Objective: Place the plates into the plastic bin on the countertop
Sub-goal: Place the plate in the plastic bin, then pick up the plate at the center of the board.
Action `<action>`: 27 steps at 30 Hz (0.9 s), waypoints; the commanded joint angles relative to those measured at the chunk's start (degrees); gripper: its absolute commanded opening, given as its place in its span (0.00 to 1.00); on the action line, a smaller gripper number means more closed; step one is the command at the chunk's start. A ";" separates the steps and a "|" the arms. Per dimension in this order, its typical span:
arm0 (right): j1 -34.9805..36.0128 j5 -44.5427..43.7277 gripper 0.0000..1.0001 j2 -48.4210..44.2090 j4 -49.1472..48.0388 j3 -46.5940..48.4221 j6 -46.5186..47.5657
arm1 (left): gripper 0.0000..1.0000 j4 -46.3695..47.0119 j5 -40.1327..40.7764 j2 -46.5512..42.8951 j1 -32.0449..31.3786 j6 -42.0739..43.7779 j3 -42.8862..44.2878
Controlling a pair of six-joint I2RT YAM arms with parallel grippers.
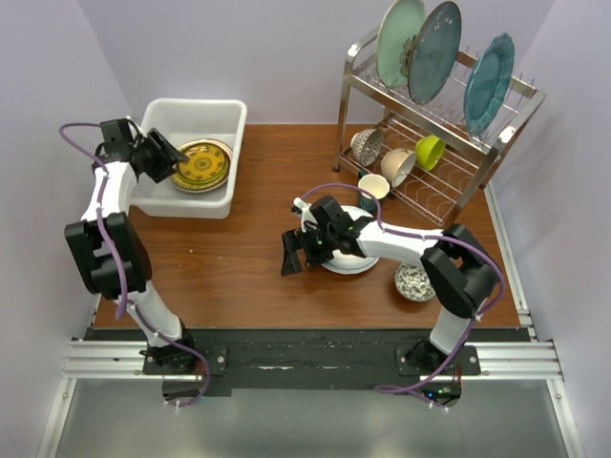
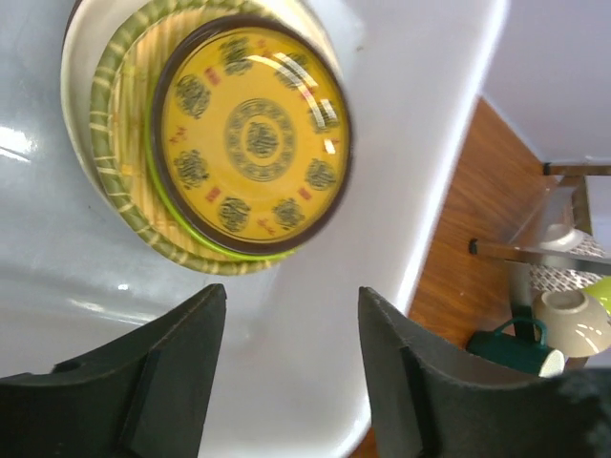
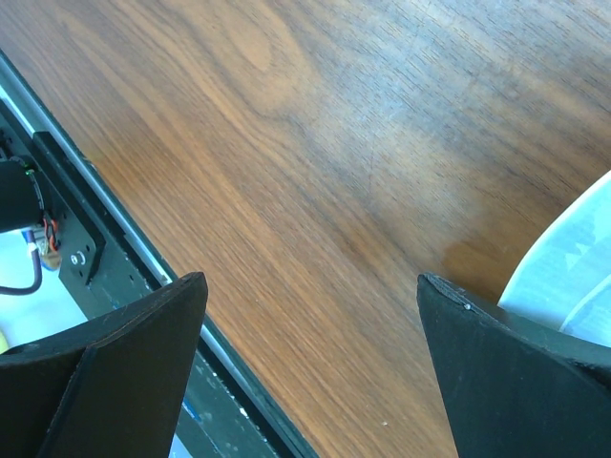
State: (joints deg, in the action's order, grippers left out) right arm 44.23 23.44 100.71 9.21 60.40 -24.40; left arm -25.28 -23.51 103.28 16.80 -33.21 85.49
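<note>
The white plastic bin (image 1: 196, 106) stands at the back left of the wood countertop (image 1: 220, 262). It holds a stack of plates (image 1: 202, 164), the top one yellow with a dark rim. In the left wrist view the stack (image 2: 250, 134) shows lime green, woven yellow and cream edges below it, inside the bin (image 2: 434, 143). My left gripper (image 1: 175, 160) is open and empty over the bin's left side, just short of the stack (image 2: 291, 298). A white plate (image 1: 351, 266) lies mid-table under my right arm. My right gripper (image 1: 296, 258) is open and empty just left of it, with the plate's edge (image 3: 573, 277) beside its right finger.
A steel wire rack (image 1: 496, 157) at the back right holds teal and blue-grey plates (image 1: 434, 50), bowls and a lime cup (image 1: 429, 152). A dark green mug (image 1: 373, 187) stands before it. A small patterned bowl (image 1: 413, 282) sits right of the white plate. The table's front edge (image 3: 143, 258) is well clear of my right gripper.
</note>
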 commanded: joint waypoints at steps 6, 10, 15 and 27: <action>-0.19 -1.47 0.95 -4.55 -0.16 1.30 -0.12 | 0.72 -1.88 -0.57 -12.31 -3.43 4.82 0.47; -0.11 -1.82 0.95 -6.22 -0.25 1.38 -0.64 | 0.73 -2.40 -1.10 -14.77 -5.80 5.00 -0.06; -0.19 -5.15 0.95 -7.89 1.85 2.09 -1.52 | 0.73 -5.38 2.49 -16.01 -12.38 8.15 1.95; -0.63 -13.77 0.95 -10.44 9.07 3.50 -2.31 | 0.70 -5.31 1.97 -18.65 -19.42 7.90 -1.82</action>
State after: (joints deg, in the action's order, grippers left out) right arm 44.18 13.52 93.03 15.92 61.80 -25.91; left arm -30.98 -21.71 86.85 -0.34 -26.74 84.07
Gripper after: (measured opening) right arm 0.952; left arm 0.707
